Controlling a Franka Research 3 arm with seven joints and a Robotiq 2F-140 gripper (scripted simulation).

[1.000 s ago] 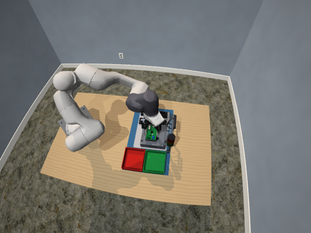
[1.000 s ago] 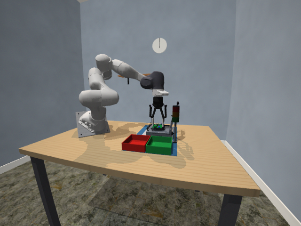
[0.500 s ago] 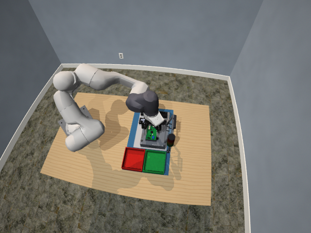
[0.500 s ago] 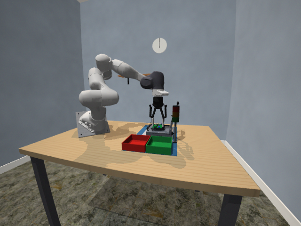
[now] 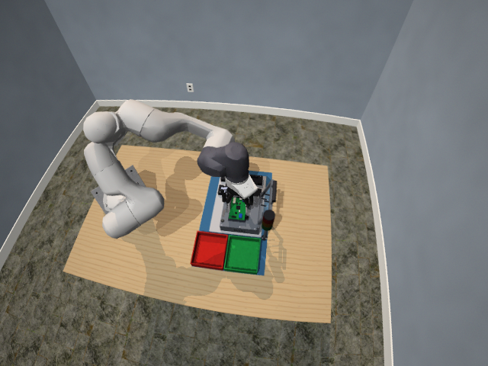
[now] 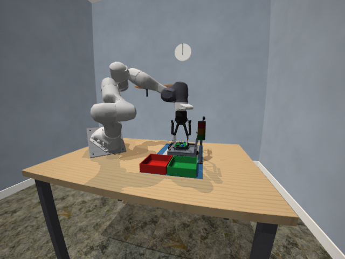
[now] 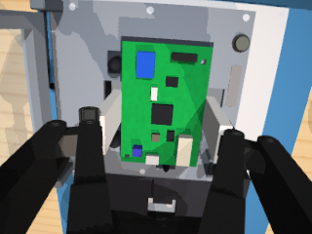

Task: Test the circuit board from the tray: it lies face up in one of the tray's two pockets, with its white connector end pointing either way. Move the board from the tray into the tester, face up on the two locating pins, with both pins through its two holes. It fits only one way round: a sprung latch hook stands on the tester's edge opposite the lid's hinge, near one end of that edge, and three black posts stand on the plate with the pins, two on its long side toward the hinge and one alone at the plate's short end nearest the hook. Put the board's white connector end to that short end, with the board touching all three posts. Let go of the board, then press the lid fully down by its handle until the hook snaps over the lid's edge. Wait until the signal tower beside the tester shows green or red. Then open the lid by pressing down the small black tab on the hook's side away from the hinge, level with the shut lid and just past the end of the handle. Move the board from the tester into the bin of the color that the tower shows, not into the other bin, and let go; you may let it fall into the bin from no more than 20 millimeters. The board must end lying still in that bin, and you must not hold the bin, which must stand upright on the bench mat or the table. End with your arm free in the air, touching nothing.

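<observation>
The green circuit board (image 5: pixel 238 213) (image 6: pixel 181 144) (image 7: pixel 166 97) is face up over the grey tester (image 5: pixel 236 227) (image 6: pixel 178 152) (image 7: pixel 234 29). Its white connector (image 7: pixel 185 151) is at the end nearest the wrist camera. My gripper (image 6: pixel 181 140) (image 7: pixel 162 107) points straight down, with its finger pads against the board's two long edges, shut on it. The board is turned slightly on the plate. I cannot tell whether it rests on the pins. A black post (image 7: pixel 115 63) stands beside the board's left edge. The lid (image 5: pixel 271 187) stands open.
The signal tower (image 5: pixel 268 219) (image 6: pixel 201 129) stands right of the tester and shows no bright light. The red bin (image 5: pixel 208 248) (image 6: pixel 151 168) and the green bin (image 5: pixel 242 252) (image 6: pixel 182 170) stand side by side in front of the tester on the blue mat (image 5: pixel 205 213) (image 6: pixel 163 149). My arm hides the tray.
</observation>
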